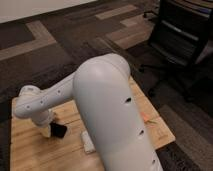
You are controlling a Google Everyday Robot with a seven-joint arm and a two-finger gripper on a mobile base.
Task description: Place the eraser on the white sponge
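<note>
The eraser (59, 131), a flat black block, lies tilted on the wooden table (30, 152) at the left. My gripper (47, 131) hangs under the white wrist right beside the eraser's left edge, touching or nearly touching it. The white sponge (88, 144) lies on the table just right of the eraser, and my large white arm link (112, 115) hides part of it. Eraser and sponge are a small gap apart.
An orange marker-like stick (150, 119) lies on the table's right side near its edge. A black office chair (180, 35) stands on the carpet at the upper right. The white arm link blocks most of the table's middle.
</note>
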